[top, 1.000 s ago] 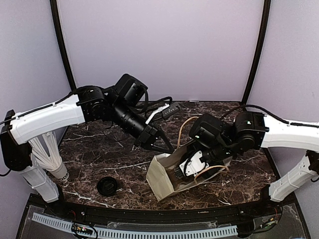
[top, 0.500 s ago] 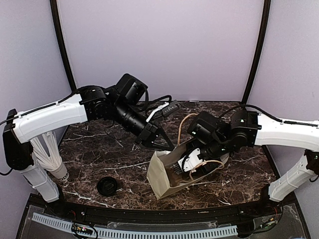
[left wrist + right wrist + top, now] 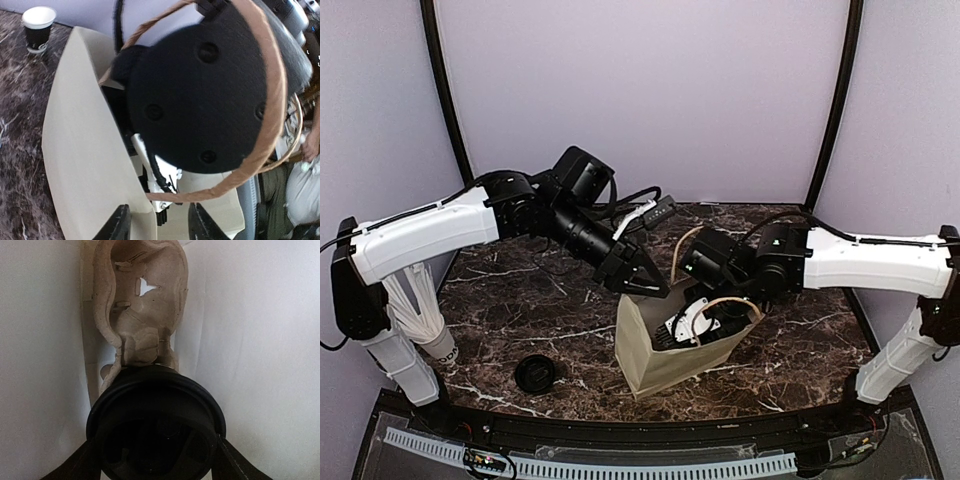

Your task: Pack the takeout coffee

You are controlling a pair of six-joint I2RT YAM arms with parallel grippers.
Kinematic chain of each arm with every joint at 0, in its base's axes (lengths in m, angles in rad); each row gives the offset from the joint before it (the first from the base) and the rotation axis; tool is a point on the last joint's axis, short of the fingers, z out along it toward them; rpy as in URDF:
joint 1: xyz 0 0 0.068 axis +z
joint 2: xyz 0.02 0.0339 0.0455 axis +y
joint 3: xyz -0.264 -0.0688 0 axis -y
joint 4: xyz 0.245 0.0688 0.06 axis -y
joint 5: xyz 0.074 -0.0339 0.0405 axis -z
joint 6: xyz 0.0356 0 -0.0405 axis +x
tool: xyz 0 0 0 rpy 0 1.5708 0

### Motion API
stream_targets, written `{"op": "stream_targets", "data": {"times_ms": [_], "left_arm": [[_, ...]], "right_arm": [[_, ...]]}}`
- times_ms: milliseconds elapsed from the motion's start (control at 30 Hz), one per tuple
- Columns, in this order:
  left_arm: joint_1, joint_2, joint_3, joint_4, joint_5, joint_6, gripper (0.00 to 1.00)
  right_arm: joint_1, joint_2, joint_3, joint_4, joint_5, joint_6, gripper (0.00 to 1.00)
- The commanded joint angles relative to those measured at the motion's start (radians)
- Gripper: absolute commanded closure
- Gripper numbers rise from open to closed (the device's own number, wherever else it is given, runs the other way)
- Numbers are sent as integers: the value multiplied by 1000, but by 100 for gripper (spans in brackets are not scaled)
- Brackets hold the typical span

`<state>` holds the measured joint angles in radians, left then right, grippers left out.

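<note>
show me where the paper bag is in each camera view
top external: paper bag stands lower centre, right arm reaching into its mouth.
left wrist: its beige wall fills the left and bottom.
right wrist: seen from inside, pale walls around the takeout coffee.
shared landmark: brown handle, top external and left wrist.

Setting: a robotics lab test cell, not a home or shop.

Evidence:
- Two white-and-black arms, the left arm (image 3: 420,235) and the right arm (image 3: 880,262), stood at the lower corners of the overhead frame on a dark marble-patterned desk (image 3: 520,300).
- Plain lilac walls (image 3: 650,90) closed in the top and both sides, edged by black curved poles (image 3: 445,90).
- A white slotted cable strip (image 3: 590,465) ran along the bottom edge.
- A person (image 3: 306,187) showed at the right edge of the left wrist view.
</note>
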<state>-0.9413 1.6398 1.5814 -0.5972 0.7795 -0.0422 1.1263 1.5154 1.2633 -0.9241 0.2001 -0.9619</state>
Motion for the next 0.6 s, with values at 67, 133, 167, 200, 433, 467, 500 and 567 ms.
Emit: {"op": "stream_targets", "data": {"times_ms": [67, 133, 167, 200, 433, 467, 500, 567], "left_arm": [[69, -146, -14, 54, -203, 29, 43], [111, -178, -95, 117, -286, -2, 40], [148, -185, -124, 184, -296, -37, 40], [168, -195, -190, 221, -314, -60, 40], [268, -5, -425, 587, -271, -301, 43], [265, 36, -430, 608, -256, -308, 44], [256, 55, -432, 643, -247, -317, 44], [239, 114, -426, 669, -220, -318, 44]], "right_arm": [[-42, 45, 54, -52, -93, 36, 97], [-64, 60, 72, -67, -140, 45, 97], [-75, 65, 74, -66, -158, 48, 97], [-84, 67, 70, -57, -172, 49, 97], [-112, 44, -30, 61, -232, 72, 99], [-113, 42, -40, 72, -241, 80, 99], [-113, 41, -51, 82, -251, 89, 99], [-113, 43, -76, 104, -267, 106, 100]]}}
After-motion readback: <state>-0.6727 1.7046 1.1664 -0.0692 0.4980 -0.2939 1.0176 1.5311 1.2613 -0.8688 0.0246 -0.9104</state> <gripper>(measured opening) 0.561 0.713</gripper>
